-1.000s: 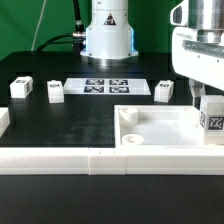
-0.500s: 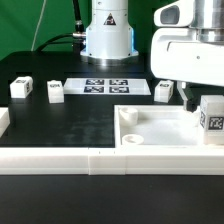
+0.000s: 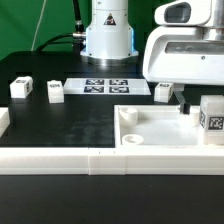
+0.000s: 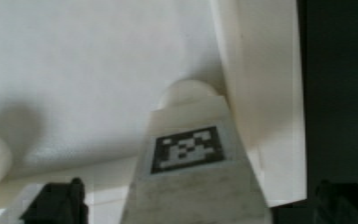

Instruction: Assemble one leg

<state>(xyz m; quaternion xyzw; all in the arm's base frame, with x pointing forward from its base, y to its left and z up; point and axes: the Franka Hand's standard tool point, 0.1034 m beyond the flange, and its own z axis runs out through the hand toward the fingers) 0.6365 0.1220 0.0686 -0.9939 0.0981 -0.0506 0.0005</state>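
A leg [image 3: 212,114], a small white block with a tag on its face, stands upright at the right end of the large white panel [image 3: 160,128]. In the wrist view this leg [image 4: 194,150] sits between my two dark fingertips, with a gap on each side. My gripper [image 3: 196,100] [image 4: 197,205] is open around it, just above the panel [image 4: 87,80]. Three more legs stand on the black table: two at the exterior view's left [image 3: 20,87] [image 3: 54,91] and one behind the panel [image 3: 163,90].
The marker board [image 3: 107,86] lies at the back middle in front of the robot base [image 3: 107,35]. A long white rail [image 3: 90,161] runs along the table's front. A white part [image 3: 3,121] shows at the exterior view's left edge.
My gripper has turned in place. The leg on the panel has not moved.
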